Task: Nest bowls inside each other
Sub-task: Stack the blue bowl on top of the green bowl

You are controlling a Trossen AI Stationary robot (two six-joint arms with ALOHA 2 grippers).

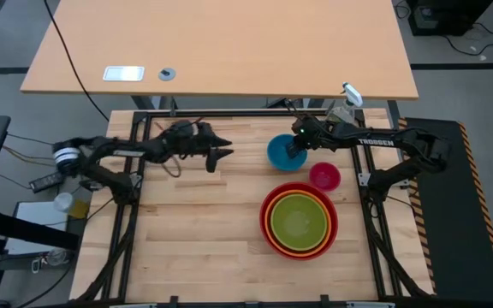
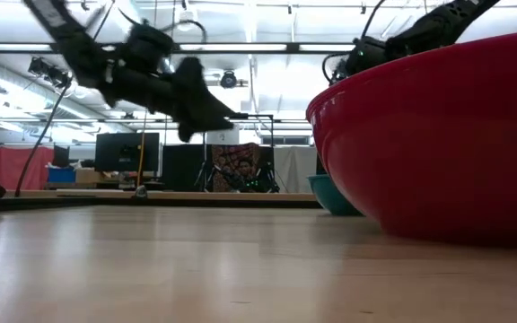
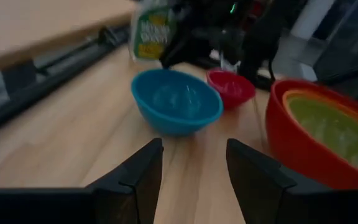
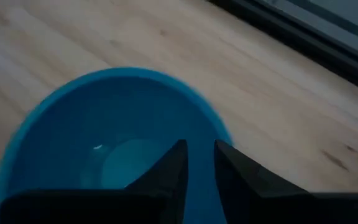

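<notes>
The lime green bowl (image 1: 299, 221) sits inside the orange bowl (image 3: 303, 96), which sits inside the large red bowl (image 1: 264, 214) at the table's near right. The blue bowl (image 1: 277, 154) and the small pink bowl (image 1: 324, 176) each stand alone on the wood behind this stack. My right gripper (image 4: 199, 152) hangs over the blue bowl's right rim, its fingers a narrow gap apart. My left gripper (image 1: 226, 147) hovers open to the left of the blue bowl, pointing toward it, with nothing between its fingers (image 3: 142, 174). My right gripper slants down from the table's right over the blue bowl's rim (image 4: 224, 134) on the bowl's right side. The bowl stands upright on the table. Whether the fingers touch the rim I cannot tell.
A clear spray bottle (image 1: 343, 109) stands at the far right edge behind the bowls. Bare wooden tabletop (image 1: 195, 231) spreads over the left and near parts. A second, lighter table (image 1: 229, 51) lies beyond the far edge.
</notes>
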